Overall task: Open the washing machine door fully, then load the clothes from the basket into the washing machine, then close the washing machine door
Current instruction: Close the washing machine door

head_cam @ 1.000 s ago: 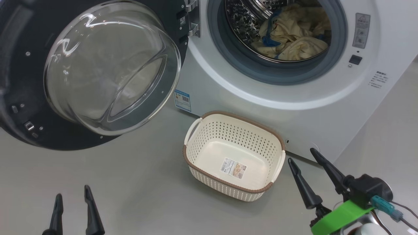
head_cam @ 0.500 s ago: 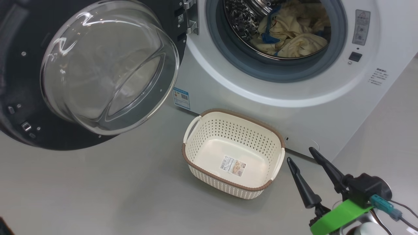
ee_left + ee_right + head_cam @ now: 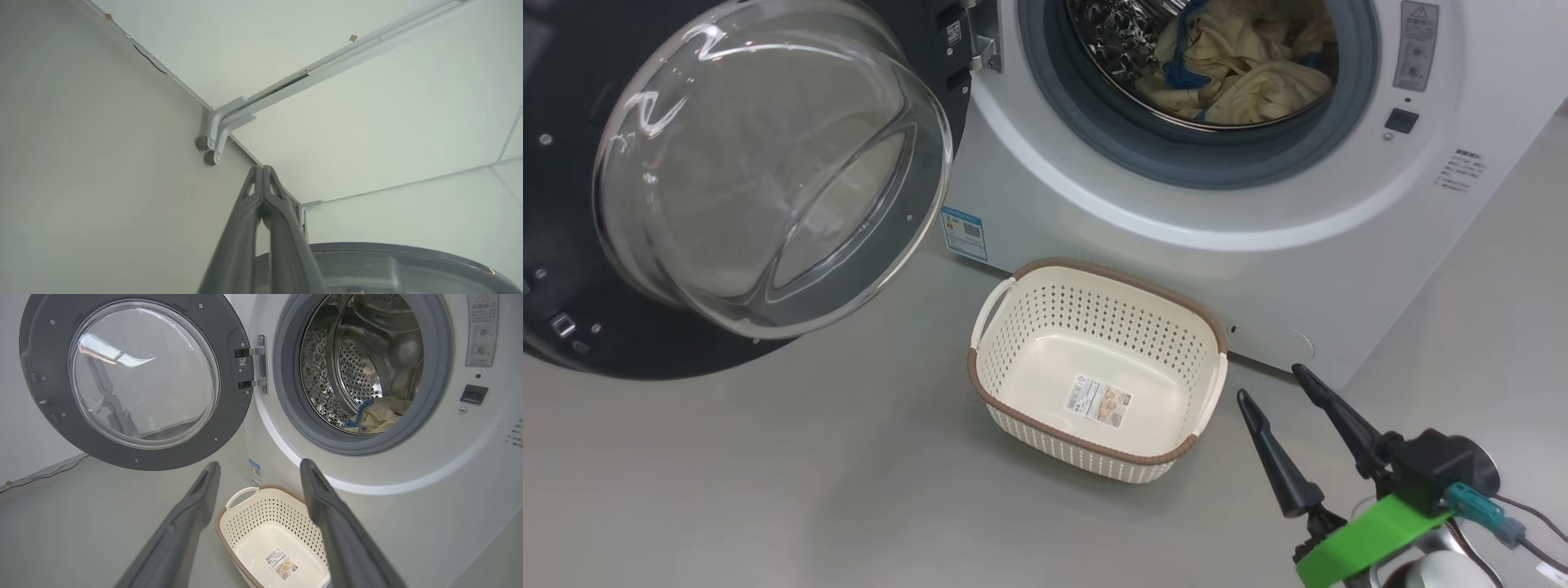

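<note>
basket (image 3: 1094, 314) mouth up, long axis along the washing machine (image 3: 1176, 212) front — door (image 3: 760, 171) swung wide; left gripper (image 3: 261, 169) pinched closed, right gripper (image 3: 1269, 382) spread, empty.

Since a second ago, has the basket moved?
No. The basket sits just as before by the blue sticker on the washing machine; only the view shifted.

The head view looks steeply down from above onto the floor (image 3: 768, 474), with the basket (image 3: 1094, 371) mid-frame and the washing machine (image 3: 1258, 220) across the top. The right wrist view sits lower and faces the machine's front squarely. Both views share the basket, the open door (image 3: 556, 245) and the clothes (image 3: 1241, 82). The left wrist view points elsewhere — at a corner of pale walls (image 3: 212, 110).
</note>
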You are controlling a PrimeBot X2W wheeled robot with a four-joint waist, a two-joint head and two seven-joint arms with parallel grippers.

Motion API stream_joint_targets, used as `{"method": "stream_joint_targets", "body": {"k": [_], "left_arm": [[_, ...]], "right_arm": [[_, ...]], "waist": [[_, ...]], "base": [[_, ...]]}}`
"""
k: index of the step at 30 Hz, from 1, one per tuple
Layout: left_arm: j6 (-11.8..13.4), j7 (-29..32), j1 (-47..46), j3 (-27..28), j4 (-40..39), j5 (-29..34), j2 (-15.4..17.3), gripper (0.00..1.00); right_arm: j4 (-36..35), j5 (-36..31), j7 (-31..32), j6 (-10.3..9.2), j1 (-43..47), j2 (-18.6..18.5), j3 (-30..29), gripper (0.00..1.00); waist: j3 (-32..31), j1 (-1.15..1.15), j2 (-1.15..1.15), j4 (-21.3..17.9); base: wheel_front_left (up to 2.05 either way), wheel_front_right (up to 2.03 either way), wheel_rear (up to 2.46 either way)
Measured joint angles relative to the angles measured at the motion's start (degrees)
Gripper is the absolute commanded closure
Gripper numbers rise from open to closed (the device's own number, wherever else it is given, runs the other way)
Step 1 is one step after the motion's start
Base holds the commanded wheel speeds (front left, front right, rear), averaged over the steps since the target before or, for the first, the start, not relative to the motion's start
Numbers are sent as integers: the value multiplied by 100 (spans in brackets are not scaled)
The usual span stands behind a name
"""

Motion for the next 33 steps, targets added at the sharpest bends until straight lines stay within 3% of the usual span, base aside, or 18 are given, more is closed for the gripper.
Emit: {"method": "stream_joint_targets", "body": {"k": [5, 10, 13, 20, 33], "left_arm": [[463, 463, -592, 516, 261, -620, 621, 100], [733, 929, -1191, 787, 616, -1078, 1238, 100], [856, 1071, -1505, 847, 750, -1260, 1427, 100], [1065, 1329, -1963, 942, 795, -1538, 1652, 100], [1170, 1691, -2256, 991, 335, -1975, 1622, 100]], "right_arm": [[5, 0, 0, 0, -146, -13, 71, 0], [29, 0, 0, 0, -231, -38, 120, 0], [34, 0, 0, 0, -231, -76, 144, 0], [55, 0, 0, 0, -333, -281, 235, 0], [37, 1, 0, 0, -361, -606, 215, 0]], "waist": [[91, 0, 0, -157], [191, 0, 0, -405], [259, 0, 0, -520], [449, 0, 0, -803], [768, 0, 0, -1147]], "base": [[0, 0, 0], [0, 0, 0], [0, 0, 0], [0, 0, 0], [0, 0, 0]]}}
